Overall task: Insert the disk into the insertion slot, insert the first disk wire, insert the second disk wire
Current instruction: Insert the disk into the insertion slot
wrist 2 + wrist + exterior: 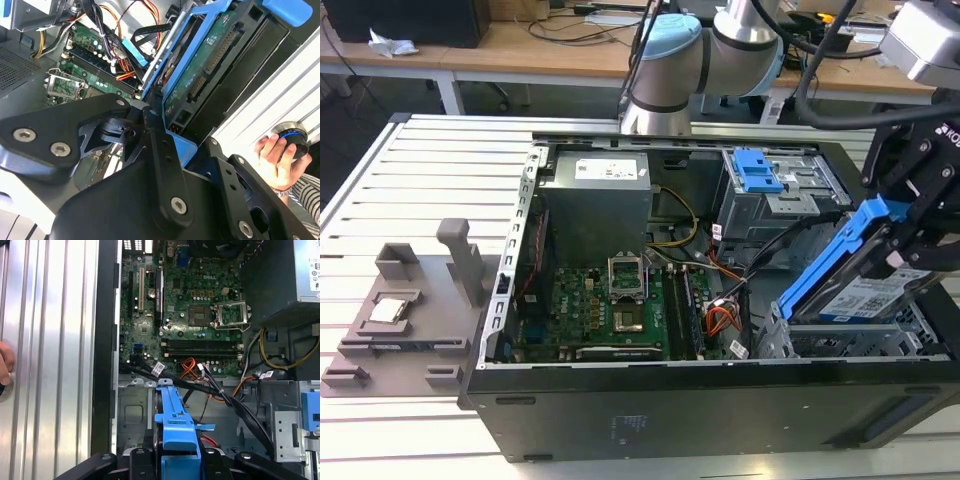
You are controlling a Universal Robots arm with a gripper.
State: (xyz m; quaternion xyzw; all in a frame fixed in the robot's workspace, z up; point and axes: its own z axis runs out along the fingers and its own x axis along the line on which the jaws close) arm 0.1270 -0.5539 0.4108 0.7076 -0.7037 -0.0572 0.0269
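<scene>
Black gripper (905,245) has its jaws clamped tight on the disk (850,280), a flat silver slab in a bright blue plastic frame, tilted steeply just above the insertion slot (845,340). That perforated sheet-metal cage sits inside the open black case (670,415), on the exterior view's right of the green motherboard (610,310).

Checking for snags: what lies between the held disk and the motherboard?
A bundle of black cables and orange wires crosses the gap between the disk and the motherboard, seen in the first wrist view.
</scene>
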